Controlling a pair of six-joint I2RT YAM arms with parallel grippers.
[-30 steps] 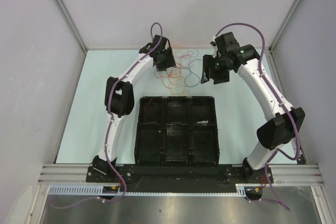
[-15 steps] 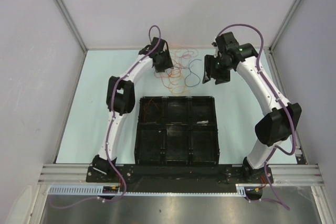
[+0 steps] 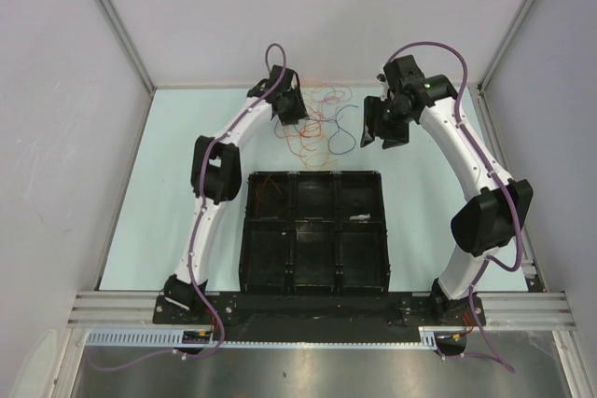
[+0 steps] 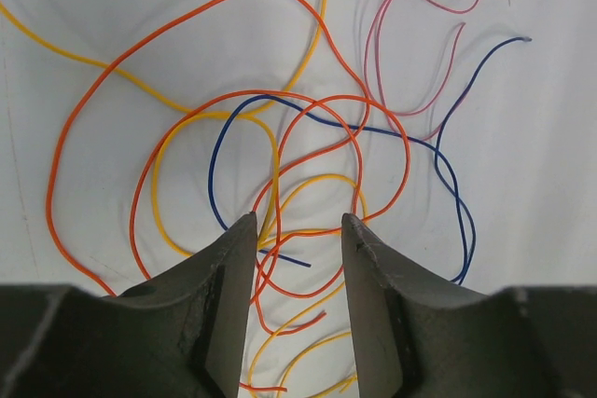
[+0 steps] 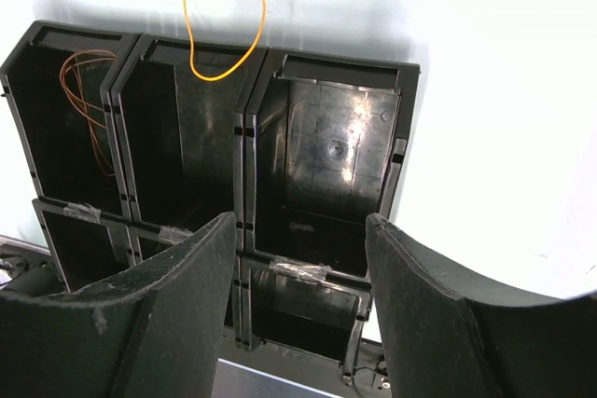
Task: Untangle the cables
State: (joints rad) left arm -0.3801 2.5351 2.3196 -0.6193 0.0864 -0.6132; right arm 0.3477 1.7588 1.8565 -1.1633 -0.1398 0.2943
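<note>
The cables [image 3: 312,132] lie in a loose heap on the table [image 3: 168,184] at its far middle, just beyond the black tray [image 3: 244,230] and between your two arms.

Expect them to be very light and limp, with a little spring in the loops. One strand will probably drag its neighbours wherever they cross, and the smooth sheath may slip out of a weak pinch. Don't bite into the dense knot of orange and yellow. Take an outer run or a free end instead, such as the tip of the blue cable [image 4: 211,160] out at the right of the left wrist view, or the pink cable [image 4: 369,44] at the far edge.

Your left hand [image 4: 298,223] hangs over the heap with its fingers spread. Several strands run across the gap below, and none is pinched. Your right hand [image 5: 300,221] is spread too and holds nothing. It looks down on the tray, where a yellow cable [image 5: 186,25] loops over the far rim and a reddish-brown strand [image 5: 75,90] lies in the far-left compartment as that view shows it.

From above, the strands are too fine to follow. In the left wrist view you can tell which strand lies on top at most crossings. The fingers cover the near part of the heap, and several loops run out of frame.
</note>
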